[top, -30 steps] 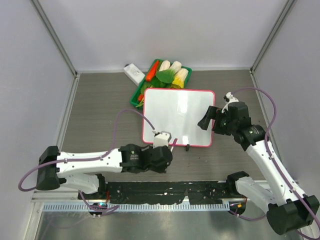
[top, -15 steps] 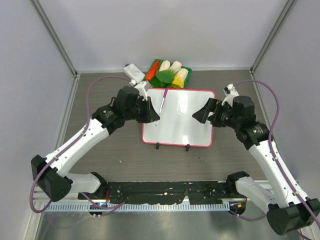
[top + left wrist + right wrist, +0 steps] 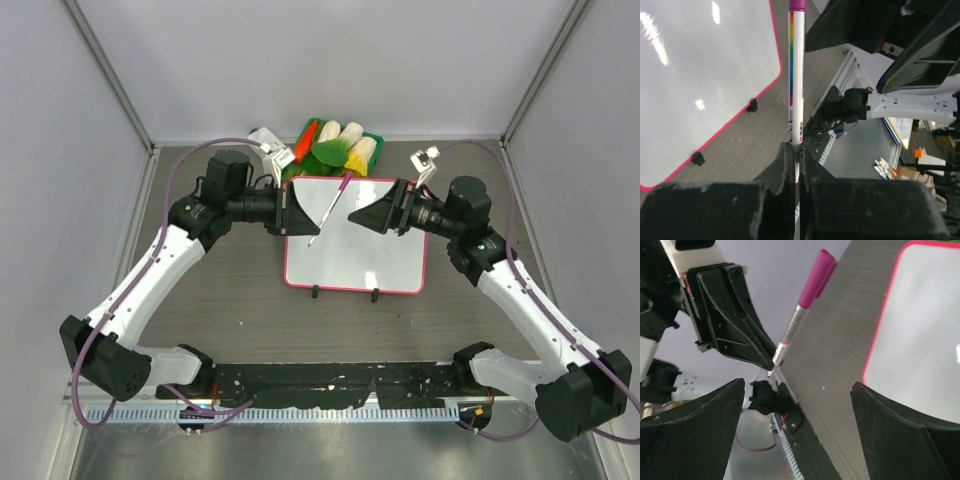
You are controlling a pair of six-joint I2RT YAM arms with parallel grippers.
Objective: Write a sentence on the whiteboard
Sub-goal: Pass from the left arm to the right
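The whiteboard [image 3: 360,245] [image 3: 705,70] [image 3: 927,325] lies flat mid-table, white with a pink-red rim. Its surface looks blank; no sentence is in view. My left gripper [image 3: 308,215] [image 3: 799,150] hovers over the board's back left corner, shut on a marker [image 3: 330,205] [image 3: 796,75] [image 3: 799,320]. The marker's magenta cap [image 3: 817,277] points away from those jaws. My right gripper [image 3: 362,216] [image 3: 797,385] faces it from the right, open, with the marker in line with its gap but beyond its fingertips and nothing between them.
A green basket of vegetables [image 3: 335,148] stands just behind the board, with a small white block [image 3: 265,142] to its left. Two black clips [image 3: 315,292] [image 3: 375,295] sit on the board's near rim. A black rail [image 3: 340,385] runs along the table's near edge.
My left arm swung from the board's near edge up to its back left corner, carrying the marker. The right gripper moved left and turned to face the marker.
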